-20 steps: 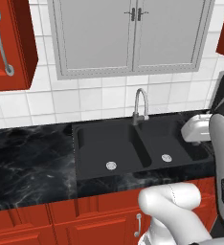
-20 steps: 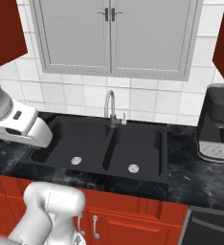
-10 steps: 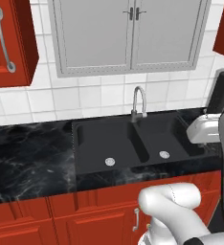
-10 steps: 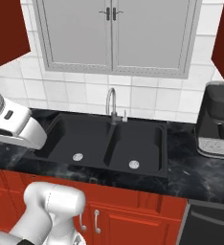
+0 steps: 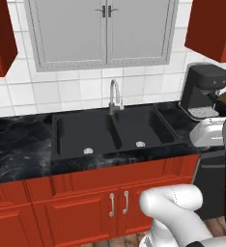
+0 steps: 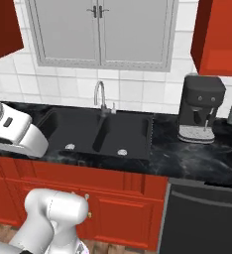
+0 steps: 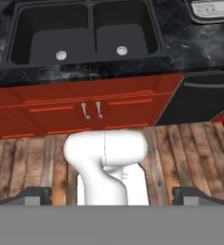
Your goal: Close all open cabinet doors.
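Red door is up and to the right, tool is low and aimed at the floor

The open-looking cabinet door (image 6: pixel 218 34) hangs upper right, above the coffee machine (image 6: pixel 200 106) on the counter (image 6: pixel 197 158). The tool (image 7: pixel 112 194) sits pulled back, looking down at the floor in front of the sink (image 7: pixel 85 33); fingertips spread wide, gripping nothing. I'd guess it needs to swing up and right.

Glossy red cabinet doors (image 5: pixel 215 29), black marbled counter (image 5: pixel 13 149).
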Robot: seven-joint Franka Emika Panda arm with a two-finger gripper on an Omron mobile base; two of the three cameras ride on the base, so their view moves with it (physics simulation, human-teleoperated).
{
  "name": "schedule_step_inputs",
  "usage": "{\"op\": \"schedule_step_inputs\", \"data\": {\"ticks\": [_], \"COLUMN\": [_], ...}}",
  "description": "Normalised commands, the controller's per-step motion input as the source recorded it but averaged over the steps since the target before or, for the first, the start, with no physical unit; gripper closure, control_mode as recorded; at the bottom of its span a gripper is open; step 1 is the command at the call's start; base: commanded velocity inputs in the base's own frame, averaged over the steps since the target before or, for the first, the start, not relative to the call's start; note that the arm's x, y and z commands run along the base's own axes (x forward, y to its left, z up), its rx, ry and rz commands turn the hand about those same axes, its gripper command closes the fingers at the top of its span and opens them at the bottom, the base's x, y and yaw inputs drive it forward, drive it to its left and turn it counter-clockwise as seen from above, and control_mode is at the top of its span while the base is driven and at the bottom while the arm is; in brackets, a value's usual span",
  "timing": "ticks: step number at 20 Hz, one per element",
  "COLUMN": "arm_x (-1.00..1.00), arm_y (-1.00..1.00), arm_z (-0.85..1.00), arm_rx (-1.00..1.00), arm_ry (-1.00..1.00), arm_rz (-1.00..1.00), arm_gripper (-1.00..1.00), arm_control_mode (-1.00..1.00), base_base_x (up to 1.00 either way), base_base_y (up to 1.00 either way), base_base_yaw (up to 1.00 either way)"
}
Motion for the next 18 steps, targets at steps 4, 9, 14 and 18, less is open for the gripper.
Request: {"op": "schedule_step_inputs", "data": {"ticks": [4,9,14,18], "arm_x": [0.0,0.0,0.0,0.0], "arm_y": [0.0,0.0,0.0,0.0], "arm_z": [0.0,0.0,0.0,0.0], "arm_rx": [0.0,0.0,0.0,0.0], "arm_ry": [0.0,0.0,0.0,0.0], "arm_rz": [0.0,0.0,0.0,0.0], "arm_gripper": [-1.0,-1.0,-1.0,-1.0], "arm_control_mode": [1.0,1.0,1.0,1.0], "base_base_x": [-0.34,-0.26,-0.08,0.0], "base_base_y": [-0.43,-0.15,0.0,-0.3], "base_base_yaw": [-0.28,-0.44,-0.49,-0.36]}}
